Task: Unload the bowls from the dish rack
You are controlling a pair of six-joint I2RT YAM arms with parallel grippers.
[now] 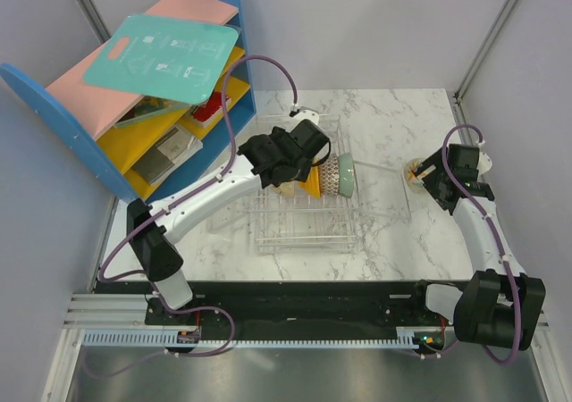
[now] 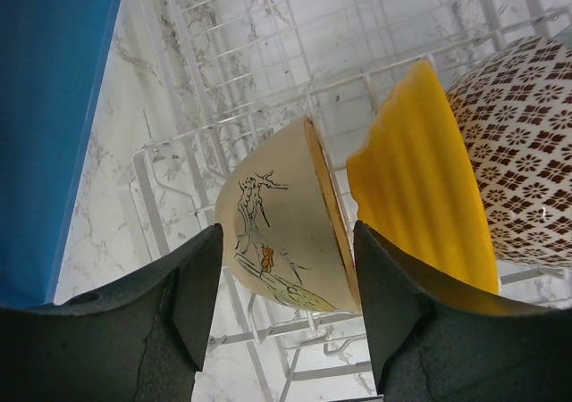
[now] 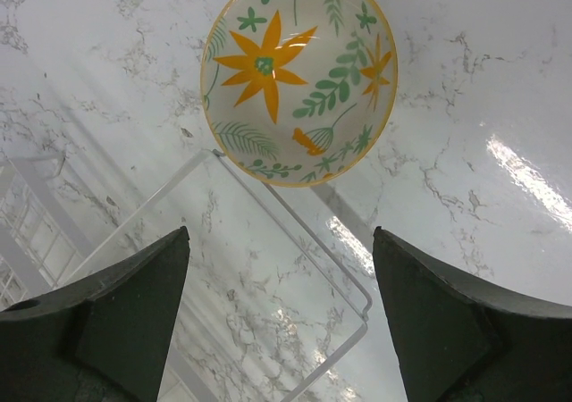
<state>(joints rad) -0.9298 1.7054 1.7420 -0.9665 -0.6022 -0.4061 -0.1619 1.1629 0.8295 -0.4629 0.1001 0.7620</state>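
Observation:
The wire dish rack (image 1: 304, 228) stands mid-table. In it, on edge, are a cream bowl with a bird drawing (image 2: 268, 232), an orange bowl (image 2: 420, 179), a mesh-patterned bowl (image 2: 527, 161) and a mint bowl (image 1: 347, 175). My left gripper (image 2: 288, 228) is just above the rack, with one finger on each side of the cream bird bowl but not yet touching it. A cream bowl with orange flowers (image 3: 299, 76) sits upright on the marble at the right. My right gripper (image 3: 281, 232) is open and empty just short of it, as the top view (image 1: 427, 174) also shows.
A blue-and-yellow shelf unit (image 1: 134, 107) with a teal board (image 1: 165, 54) on top stands at the back left, and its blue side (image 2: 54, 107) is close to the rack. A thin wire frame (image 3: 295, 232) lies on the marble under my right gripper.

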